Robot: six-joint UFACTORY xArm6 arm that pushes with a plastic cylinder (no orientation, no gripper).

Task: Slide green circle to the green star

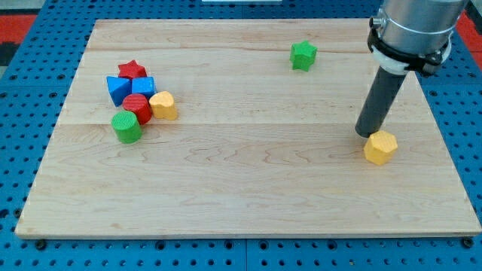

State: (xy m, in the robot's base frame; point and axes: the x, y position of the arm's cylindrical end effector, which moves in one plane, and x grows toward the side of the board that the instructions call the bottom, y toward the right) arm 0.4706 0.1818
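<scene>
Camera view, the only one, looks down across a pale wooden board (pixel 248 181) lying on a blue pegboard (pixel 30 113). On the view's left sits a tight cluster of blocks. The green circle (pixel 126 126), a short ribbed cylinder, stands at the cluster's lower left edge, touching or just beside the red cylinder (pixel 138 108) above it. A yellow block (pixel 163 105), heart-shaped, sits against the red cylinder on its right. Behind them are two blue blocks (pixel 129 88) pressed side by side; their shapes are hard to make out. A red star (pixel 132 71) sits at the top of the group.

The green star (pixel 303 55) rests alone near the view's top, right of centre, well apart from the green circle.

On the view's right, the dark rod comes down from a grey collar, and my tip (pixel 364 134) meets the board just beside a yellow hexagon (pixel 380 147), at its upper left. This arm has no jaws, only the rod. My tip is far from both green blocks.
</scene>
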